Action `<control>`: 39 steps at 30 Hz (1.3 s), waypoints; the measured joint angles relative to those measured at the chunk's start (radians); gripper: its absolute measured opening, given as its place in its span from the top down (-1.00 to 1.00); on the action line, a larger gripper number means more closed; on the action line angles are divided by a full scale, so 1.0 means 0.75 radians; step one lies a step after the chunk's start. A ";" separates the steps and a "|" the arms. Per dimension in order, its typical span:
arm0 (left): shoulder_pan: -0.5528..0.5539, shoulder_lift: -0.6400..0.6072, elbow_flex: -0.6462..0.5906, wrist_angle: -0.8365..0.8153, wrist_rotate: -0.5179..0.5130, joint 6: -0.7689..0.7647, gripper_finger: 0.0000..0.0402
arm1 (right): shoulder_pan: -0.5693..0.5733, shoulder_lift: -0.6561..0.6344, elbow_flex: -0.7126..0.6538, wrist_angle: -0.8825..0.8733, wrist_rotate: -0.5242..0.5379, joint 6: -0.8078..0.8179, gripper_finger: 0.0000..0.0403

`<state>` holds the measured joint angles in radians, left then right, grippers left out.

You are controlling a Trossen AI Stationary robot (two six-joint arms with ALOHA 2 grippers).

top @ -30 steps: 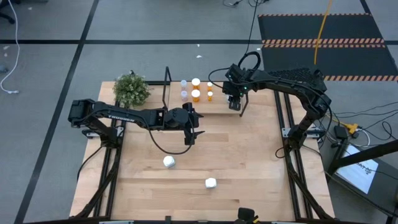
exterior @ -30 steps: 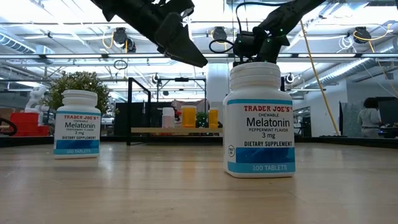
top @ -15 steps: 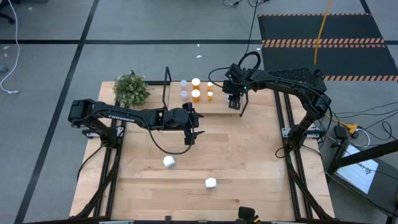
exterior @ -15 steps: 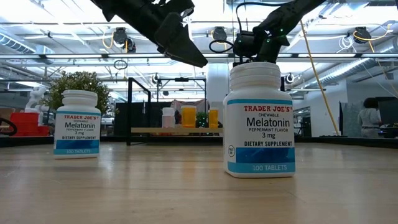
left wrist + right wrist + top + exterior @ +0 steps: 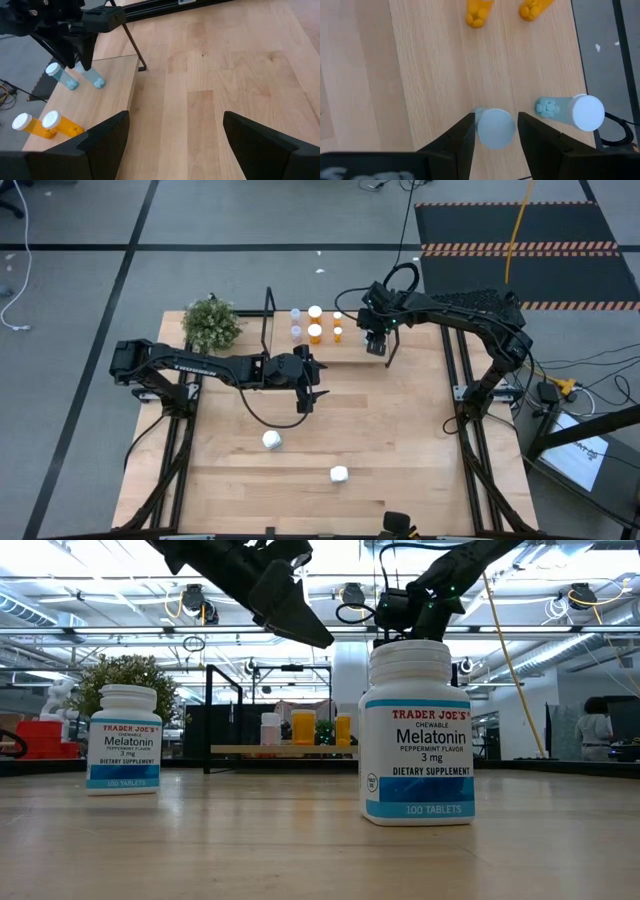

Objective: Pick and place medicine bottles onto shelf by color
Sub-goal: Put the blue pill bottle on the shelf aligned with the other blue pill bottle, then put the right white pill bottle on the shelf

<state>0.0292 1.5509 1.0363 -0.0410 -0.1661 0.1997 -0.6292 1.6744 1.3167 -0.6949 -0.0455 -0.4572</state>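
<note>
Across the worktop (image 5: 400, 440), a broad slab of pale butcher-block planks, the job looks partly done. At its far edge sits the shelf (image 5: 352, 350), a narrow light-wood board with thin black metal uprights; it carries several small bottles in colour groups: orange bottles (image 5: 315, 332) together, and two pale blue ones (image 5: 67, 80) side by side nearer the right arm.

Two white bottles remain on the open worktop, well apart from the shelf: one (image 5: 271, 440) near the middle, another (image 5: 339, 474) closer to the near edge. Seen from table height they are squat plastic cylinders with ribbed white caps and glossy blue-and-white labels. By my reading these two have yet to be shelved, so most of the sorting is finished and the white group is what is left.

A bushy green plant (image 5: 211, 324) stands at the far left corner, beside the shelf's end.

Over the shelf's right part, the right gripper (image 5: 495, 131) points down with its dark fingers close on either side of a pale blue bottle (image 5: 495, 128), a slim clear tube with a round white cap; whether it is clamped or just released I cannot tell. Its twin (image 5: 570, 111) stands just beside.

Mid-worktop, the left gripper (image 5: 175, 135) hovers with its matte black fingers spread wide, holding nothing.
</note>
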 joint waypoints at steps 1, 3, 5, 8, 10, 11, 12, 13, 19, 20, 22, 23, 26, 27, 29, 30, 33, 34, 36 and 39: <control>0.000 0.000 0.000 0.000 0.000 -0.001 -0.61 | 0.000 -0.004 0.000 -0.001 0.005 0.000 0.28; -0.001 0.000 0.000 0.000 0.000 -0.005 -0.61 | 0.001 -0.023 -0.002 -0.004 0.056 0.000 0.28; -0.006 0.000 0.000 0.001 0.000 -0.011 -0.61 | 0.008 -0.060 -0.002 -0.006 0.084 0.000 0.28; -0.017 0.000 0.000 0.019 -0.001 -0.011 -0.61 | 0.020 -0.131 -0.001 -0.026 0.089 0.014 0.28; -0.027 0.000 0.000 0.035 0.000 -0.006 -0.61 | 0.035 -0.187 -0.001 -0.038 0.089 0.034 0.28; -0.032 0.000 0.000 0.044 0.000 0.001 -0.61 | 0.044 -0.215 -0.001 -0.049 0.089 0.039 0.28; -0.038 0.000 0.000 0.053 0.000 0.004 -0.61 | 0.056 -0.243 -0.001 -0.066 0.090 0.046 0.28; -0.045 0.000 0.000 0.062 0.000 0.006 -0.61 | 0.070 -0.270 -0.001 -0.076 0.092 0.057 0.28; -0.079 0.000 0.000 0.093 -0.001 0.005 -0.61 | 0.192 -0.425 -0.001 -0.162 0.093 0.198 0.28; -0.087 0.000 0.001 0.097 -0.001 0.000 -0.61 | 0.220 -0.451 -0.001 -0.179 0.093 0.231 0.28; -0.109 0.000 0.022 0.084 -0.001 -0.019 -0.61 | 0.290 -0.502 -0.001 -0.196 0.094 0.293 0.28; -0.122 0.001 0.035 0.082 -0.001 -0.034 -0.61 | 0.331 -0.530 -0.001 -0.202 0.096 0.323 0.28; -0.176 0.000 0.068 0.084 -0.002 -0.065 -0.61 | 0.472 -0.599 -0.001 -0.203 0.101 0.400 0.28; -0.199 0.000 0.075 0.082 -0.002 -0.066 -0.61 | 0.519 -0.619 -0.001 -0.204 0.102 0.422 0.28; -0.250 0.001 0.093 0.076 -0.004 -0.060 -0.61 | 0.623 -0.649 -0.001 -0.204 0.127 0.466 0.28; -0.276 0.001 0.105 0.076 -0.018 -0.060 -0.61 | 0.673 -0.658 0.000 -0.205 0.157 0.488 0.28; -0.363 0.001 0.134 0.078 -0.087 -0.091 -0.61 | 0.818 -0.668 0.000 -0.218 0.268 0.553 0.29; -0.392 0.000 0.138 0.074 -0.115 -0.114 -0.61 | 0.863 -0.669 -0.005 -0.216 0.301 0.568 0.28; -0.457 0.001 0.140 0.068 -0.202 -0.164 -0.61 | 0.939 -0.670 -0.030 -0.204 0.337 0.589 0.29; -0.568 0.000 0.140 0.033 -0.401 -0.274 -0.61 | 1.037 -0.668 -0.097 -0.151 0.343 0.628 0.29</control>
<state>-0.3968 1.5512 1.1412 -0.0162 -0.4667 -0.0056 0.1484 1.1732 1.2438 -0.8081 0.2121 0.0140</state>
